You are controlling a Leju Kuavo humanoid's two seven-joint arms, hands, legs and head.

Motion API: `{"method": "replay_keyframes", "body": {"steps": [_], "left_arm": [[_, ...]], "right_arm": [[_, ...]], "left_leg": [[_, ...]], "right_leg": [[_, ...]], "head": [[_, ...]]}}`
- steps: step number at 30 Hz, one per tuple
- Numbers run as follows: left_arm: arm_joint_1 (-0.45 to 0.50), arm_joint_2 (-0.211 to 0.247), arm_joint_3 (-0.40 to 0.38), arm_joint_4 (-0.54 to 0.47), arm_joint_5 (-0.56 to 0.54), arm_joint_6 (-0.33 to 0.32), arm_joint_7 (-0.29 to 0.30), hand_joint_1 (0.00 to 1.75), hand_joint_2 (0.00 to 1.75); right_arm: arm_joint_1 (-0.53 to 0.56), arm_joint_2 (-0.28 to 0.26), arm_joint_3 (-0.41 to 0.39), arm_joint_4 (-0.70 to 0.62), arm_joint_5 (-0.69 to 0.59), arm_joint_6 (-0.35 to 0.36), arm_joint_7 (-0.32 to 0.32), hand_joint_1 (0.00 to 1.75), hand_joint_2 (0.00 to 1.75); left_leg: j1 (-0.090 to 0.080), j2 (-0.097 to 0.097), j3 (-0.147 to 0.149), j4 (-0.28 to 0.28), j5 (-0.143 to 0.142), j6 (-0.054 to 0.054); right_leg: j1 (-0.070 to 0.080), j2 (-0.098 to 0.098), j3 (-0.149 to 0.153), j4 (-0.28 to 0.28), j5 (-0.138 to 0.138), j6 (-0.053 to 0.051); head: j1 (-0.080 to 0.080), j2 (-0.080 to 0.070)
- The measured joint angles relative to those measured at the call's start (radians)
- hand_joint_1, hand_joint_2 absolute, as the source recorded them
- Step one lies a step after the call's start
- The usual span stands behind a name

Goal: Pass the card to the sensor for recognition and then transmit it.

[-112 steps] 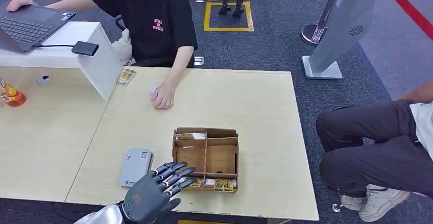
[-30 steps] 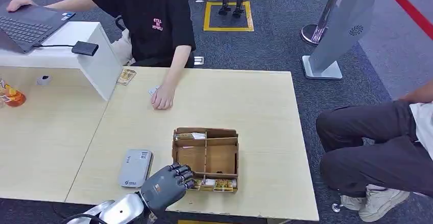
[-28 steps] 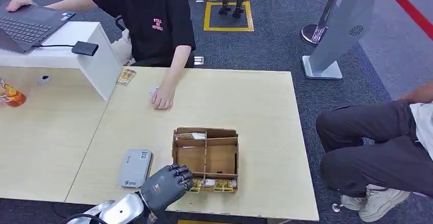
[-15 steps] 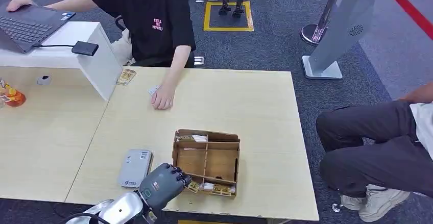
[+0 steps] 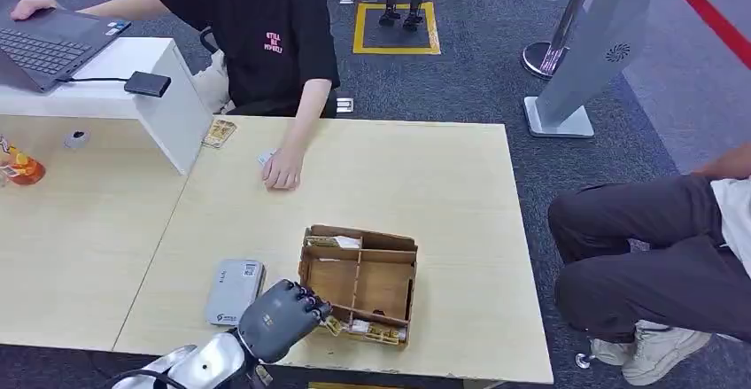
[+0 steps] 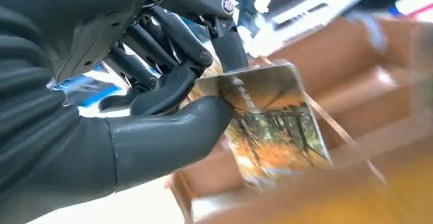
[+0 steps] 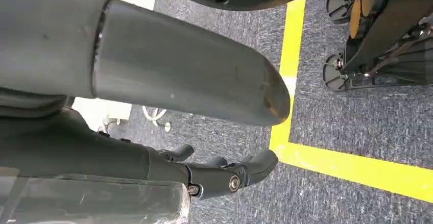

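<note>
Divided box (image 5: 359,283) on table (image 5: 443,176), card reader (image 5: 235,291) just left — cards (image 5: 367,328) seemingly in front row

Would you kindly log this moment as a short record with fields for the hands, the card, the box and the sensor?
left hand: pinches the printed picture card between thumb and fingers
card: at the near edge of the brown cardboard divided box
box: on the pale wooden table, skewed
sensor: flat grey reader, lying left of the box
right hand: hangs above grey carpet, holding nothing

The card (image 6: 270,119) bears an orange-and-green tree picture, the box (image 5: 359,283) is brown, the sensor (image 5: 235,291) grey, the table (image 5: 443,176) pale wood, the hand (image 5: 276,318) dark grey.
</note>
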Motion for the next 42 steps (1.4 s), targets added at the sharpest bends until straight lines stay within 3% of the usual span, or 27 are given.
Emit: {"method": "replay_keyframes", "body": {"steps": [5, 9, 17, 21, 33, 42], "left_arm": [[0.013, -0.009, 0.080, -0.036, -0.039, 0.182, 0.031, 1.75, 1.75], [0.046, -0.031, 0.160, -0.068, -0.064, 0.276, 0.032, 1.75, 1.75], [0.088, -0.063, 0.270, -0.103, -0.071, 0.337, 0.024, 1.75, 1.75], [0.095, -0.096, 0.312, -0.103, -0.024, 0.381, -0.002, 1.75, 1.75], [0.063, -0.187, 0.396, -0.051, 0.164, 0.373, -0.045, 1.75, 1.75], [-0.017, -0.278, 0.493, 0.086, 0.391, 0.339, -0.065, 1.75, 1.75]], "right_arm": [[0.001, 0.000, -0.004, 0.000, 0.000, -0.006, 0.000, 0.00, 0.00], [0.002, 0.001, -0.006, 0.000, 0.000, -0.014, -0.001, 0.00, 0.00], [0.003, 0.003, -0.006, 0.001, 0.010, -0.018, -0.001, 0.00, 0.00], [0.002, 0.003, -0.006, 0.004, 0.019, -0.020, -0.001, 0.00, 0.00], [0.001, 0.003, 0.000, 0.016, 0.043, -0.023, -0.007, 0.00, 0.00], [-0.003, 0.003, 0.023, 0.023, 0.066, -0.024, -0.007, 0.00, 0.00]], "left_leg": [[0.000, 0.000, 0.000, 0.000, 0.000, 0.000], [0.000, 0.000, 0.000, 0.000, 0.000, 0.000], [0.000, 0.000, 0.000, 0.000, 0.000, 0.000], [0.000, 0.000, 0.000, 0.000, 0.000, 0.000], [0.000, 0.000, 0.000, 0.000, 0.000, 0.000], [0.000, 0.000, 0.000, 0.000, 0.000, 0.000]], "right_leg": [[0.000, 0.000, 0.000, 0.000, 0.000, 0.000], [0.000, 0.000, 0.000, 0.000, 0.000, 0.000], [0.000, 0.000, 0.000, 0.000, 0.000, 0.000], [0.000, 0.000, 0.000, 0.000, 0.000, 0.000], [0.000, 0.000, 0.000, 0.000, 0.000, 0.000], [0.000, 0.000, 0.000, 0.000, 0.001, 0.000]], "head": [[0.000, 0.000], [0.000, 0.000], [0.000, 0.000], [0.000, 0.000], [0.000, 0.000], [0.000, 0.000]]}}
